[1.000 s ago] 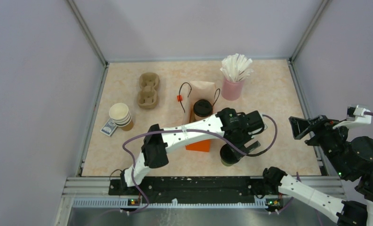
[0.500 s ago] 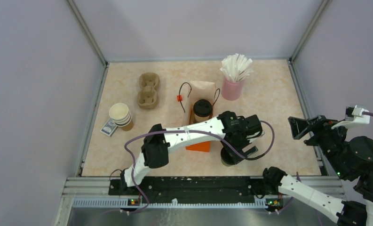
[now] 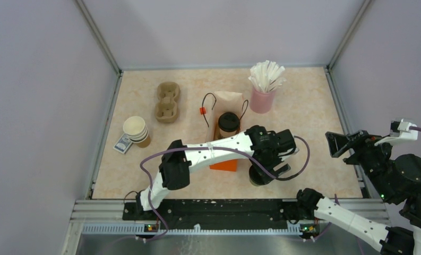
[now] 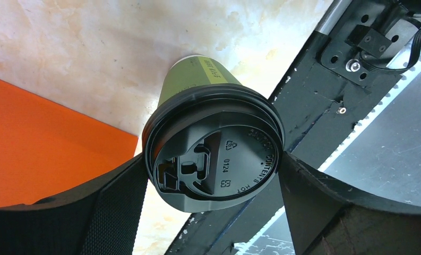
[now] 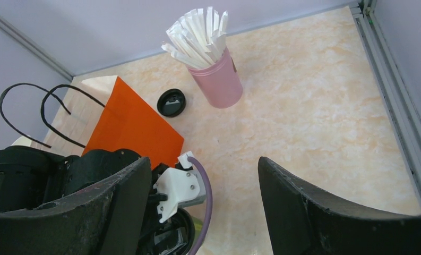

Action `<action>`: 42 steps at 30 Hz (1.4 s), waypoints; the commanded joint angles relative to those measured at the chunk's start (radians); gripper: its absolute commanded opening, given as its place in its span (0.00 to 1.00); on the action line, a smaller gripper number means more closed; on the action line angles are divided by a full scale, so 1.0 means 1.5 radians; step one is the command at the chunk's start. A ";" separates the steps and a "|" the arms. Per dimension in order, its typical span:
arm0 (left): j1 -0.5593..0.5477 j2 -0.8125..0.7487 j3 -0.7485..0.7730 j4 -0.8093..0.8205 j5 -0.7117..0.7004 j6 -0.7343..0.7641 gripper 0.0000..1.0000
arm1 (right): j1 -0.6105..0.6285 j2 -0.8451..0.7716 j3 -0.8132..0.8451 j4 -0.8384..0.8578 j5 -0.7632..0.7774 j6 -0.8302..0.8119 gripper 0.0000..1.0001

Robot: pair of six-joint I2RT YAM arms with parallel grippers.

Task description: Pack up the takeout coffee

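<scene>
The small olive-tan paper cup with a round black plastic lid [image 4: 213,149] stands on the marbled beige table [image 3: 314,111], just beside the tall orange paper bag [image 3: 224,163], near the front edge. The left gripper [image 4: 212,162] straddles its lid, fingers spread wide; whether they pinch it cannot be told. The right gripper [image 5: 204,164] hangs well apart, jaws spread and empty.

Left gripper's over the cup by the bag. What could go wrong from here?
1. The left gripper has its fingers seemingly level with the lid, not the cup wall; a squeeze there might pop the lid or slip.
2. The cup stands near the front rail; a nudge could tip it off the table.
3. The bag is close beside it; a careless lift could knock it.
</scene>
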 commanded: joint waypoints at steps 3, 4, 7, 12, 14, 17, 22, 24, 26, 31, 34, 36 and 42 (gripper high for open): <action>0.000 -0.027 0.024 -0.007 -0.045 0.019 0.94 | -0.003 -0.010 -0.008 0.018 0.001 -0.003 0.72; 0.000 -0.028 0.024 -0.007 -0.047 0.018 0.95 | -0.003 -0.010 -0.008 0.019 0.001 -0.003 0.72; 0.000 -0.030 0.024 -0.007 -0.055 0.018 0.95 | -0.003 -0.010 -0.006 0.016 0.001 -0.001 0.72; 0.000 -0.030 0.024 -0.006 -0.056 0.021 0.97 | -0.003 -0.010 -0.005 0.013 0.001 0.002 0.72; 0.000 -0.030 0.024 -0.006 -0.058 0.022 0.99 | -0.003 -0.010 -0.006 0.014 0.000 0.004 0.72; 0.000 -0.032 0.023 -0.006 -0.060 0.025 0.99 | -0.003 -0.009 -0.008 0.016 -0.002 0.005 0.72; 0.000 -0.032 0.024 -0.009 -0.064 0.024 0.99 | -0.003 -0.010 -0.007 0.016 -0.002 0.006 0.72; 0.000 -0.034 0.025 -0.010 -0.067 0.024 0.99 | -0.003 -0.010 -0.007 0.015 -0.003 0.006 0.72; 0.000 -0.033 0.028 -0.011 -0.073 0.024 0.99 | -0.003 -0.010 -0.006 0.015 -0.002 0.006 0.72; 0.000 -0.035 0.044 -0.010 -0.099 0.034 0.99 | -0.003 -0.010 -0.006 0.015 -0.003 0.007 0.72; 0.000 -0.037 0.046 -0.006 -0.104 0.038 0.99 | -0.003 -0.010 -0.005 0.016 -0.002 0.004 0.72; 0.000 -0.037 0.046 -0.006 -0.102 0.040 0.99 | -0.003 -0.010 -0.004 0.017 -0.001 0.003 0.72; 0.000 -0.031 0.039 -0.009 -0.098 0.035 0.97 | -0.003 -0.010 -0.004 0.018 -0.001 0.002 0.72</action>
